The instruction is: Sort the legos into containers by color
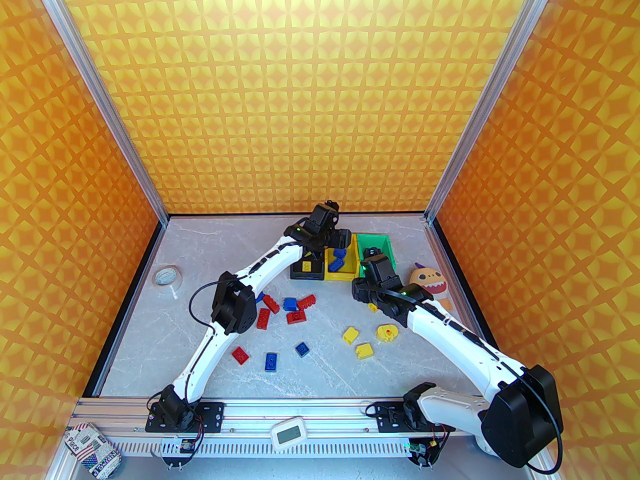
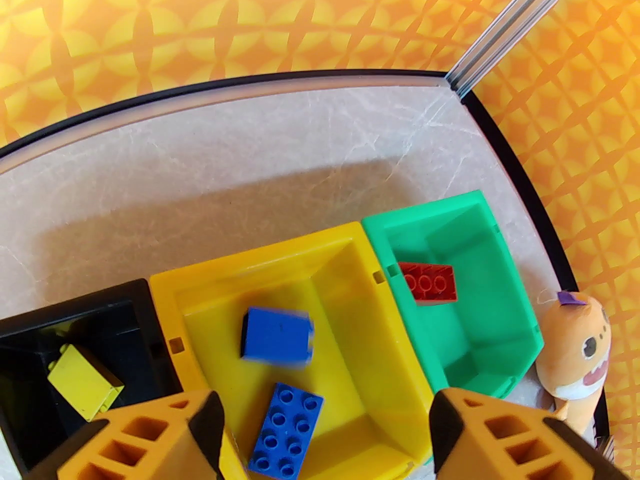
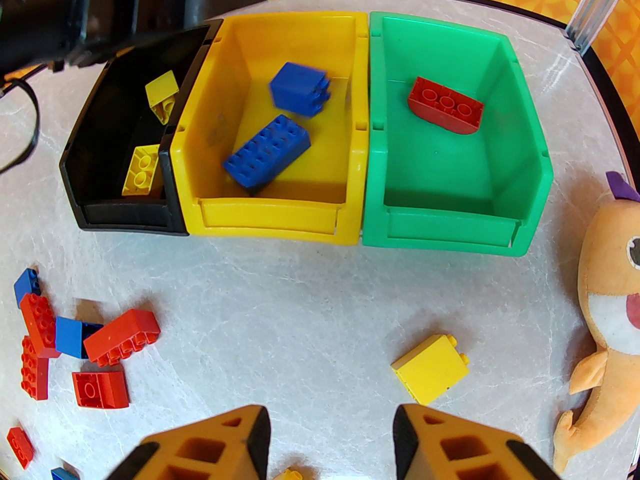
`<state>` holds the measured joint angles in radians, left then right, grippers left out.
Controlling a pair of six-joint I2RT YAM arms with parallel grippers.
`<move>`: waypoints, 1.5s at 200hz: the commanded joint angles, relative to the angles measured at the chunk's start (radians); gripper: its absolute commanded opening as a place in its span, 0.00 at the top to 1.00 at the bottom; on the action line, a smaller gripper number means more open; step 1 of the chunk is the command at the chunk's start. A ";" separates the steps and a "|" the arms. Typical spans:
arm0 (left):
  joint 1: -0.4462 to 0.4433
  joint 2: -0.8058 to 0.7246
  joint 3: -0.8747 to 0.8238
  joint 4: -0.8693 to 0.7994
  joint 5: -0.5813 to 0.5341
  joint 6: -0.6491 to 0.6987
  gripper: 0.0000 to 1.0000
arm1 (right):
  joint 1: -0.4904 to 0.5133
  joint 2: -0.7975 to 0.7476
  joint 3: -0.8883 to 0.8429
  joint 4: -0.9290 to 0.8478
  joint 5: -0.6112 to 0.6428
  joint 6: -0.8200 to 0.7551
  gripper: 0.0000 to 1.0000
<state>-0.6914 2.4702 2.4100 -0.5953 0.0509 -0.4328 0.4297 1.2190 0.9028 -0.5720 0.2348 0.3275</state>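
On grey marble-look table w/ orange patterned walls: scattered legos.

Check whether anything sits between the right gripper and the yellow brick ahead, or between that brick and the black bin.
Nothing sits between the right gripper and the yellow brick, nor on the table toward the black bin. The left gripper hangs above the yellow bin, possibly crowding a drop.

The black bin, yellow bin and green bin stand touching, wall to wall. The table in front of them is open, bounded at left by a cluster of red and blue legos, and at right by a yellow lego and the plush. The left arm overhangs the black bin.
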 commanded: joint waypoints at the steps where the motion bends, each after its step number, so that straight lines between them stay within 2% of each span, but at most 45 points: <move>1: 0.009 -0.184 -0.124 -0.004 -0.031 -0.005 0.26 | 0.004 0.006 -0.008 -0.002 -0.034 -0.054 0.50; 59: 0.015 -0.566 -0.672 0.034 -0.062 -0.014 0.26 | 0.180 0.147 0.020 0.067 -0.084 -0.076 0.45; 90: 0.026 -0.769 -0.970 0.069 -0.100 -0.062 0.25 | 0.259 0.229 0.014 0.146 -0.127 0.015 0.42; 95: 0.060 -0.801 -1.013 0.078 -0.101 -0.068 0.25 | 0.267 0.238 0.010 0.163 -0.146 0.037 0.41; 117: 0.101 -0.902 -1.137 0.089 -0.106 -0.069 0.25 | 0.317 0.290 0.007 0.229 -0.184 0.094 0.39; 145: 0.147 -0.984 -1.214 0.078 -0.111 -0.069 0.25 | 0.363 0.359 0.045 0.231 -0.195 0.067 0.39; 189: 0.168 -1.039 -1.241 0.059 -0.114 -0.062 0.24 | 0.424 0.420 0.071 0.188 -0.155 -0.045 0.35; 300: 0.171 -1.041 -1.213 0.018 -0.127 -0.045 0.24 | 0.429 0.621 0.202 0.180 -0.097 -0.103 0.31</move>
<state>-0.5289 1.4376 1.1889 -0.5503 -0.0467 -0.4892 0.8555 1.8095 1.0550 -0.3843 0.1055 0.2455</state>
